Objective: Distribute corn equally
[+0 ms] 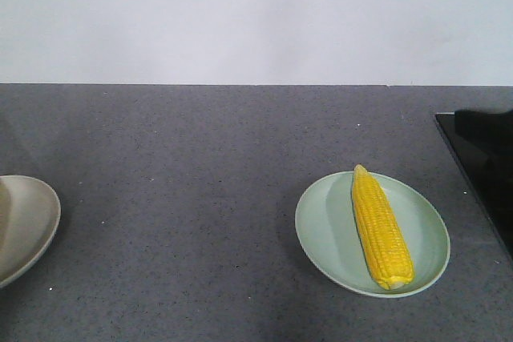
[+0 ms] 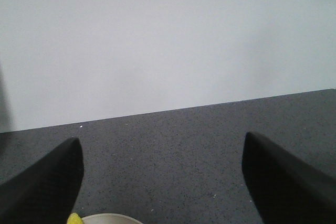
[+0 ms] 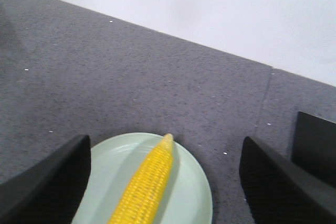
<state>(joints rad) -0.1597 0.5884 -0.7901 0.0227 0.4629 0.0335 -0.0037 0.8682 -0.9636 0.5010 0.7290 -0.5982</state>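
Observation:
One yellow corn cob [image 1: 381, 230] lies lengthwise on a pale green plate [image 1: 329, 226] at the right of the dark counter, its pointed tip toward the wall. In the right wrist view that cob [image 3: 147, 182] sits on the green plate [image 3: 191, 192] below my right gripper [image 3: 165, 156], which is open above it, fingers apart on either side. My left gripper [image 2: 160, 153] is open over bare counter; at the bottom edge of the left wrist view show a beige plate rim [image 2: 110, 217] and a small yellow corn tip [image 2: 75, 219]. Only my right gripper appears in the front view.
A beige plate [image 1: 32, 226] is cut off by the left edge of the front view. A black cooktop panel [image 1: 485, 158] occupies the right edge of the counter. A white wall runs behind the counter.

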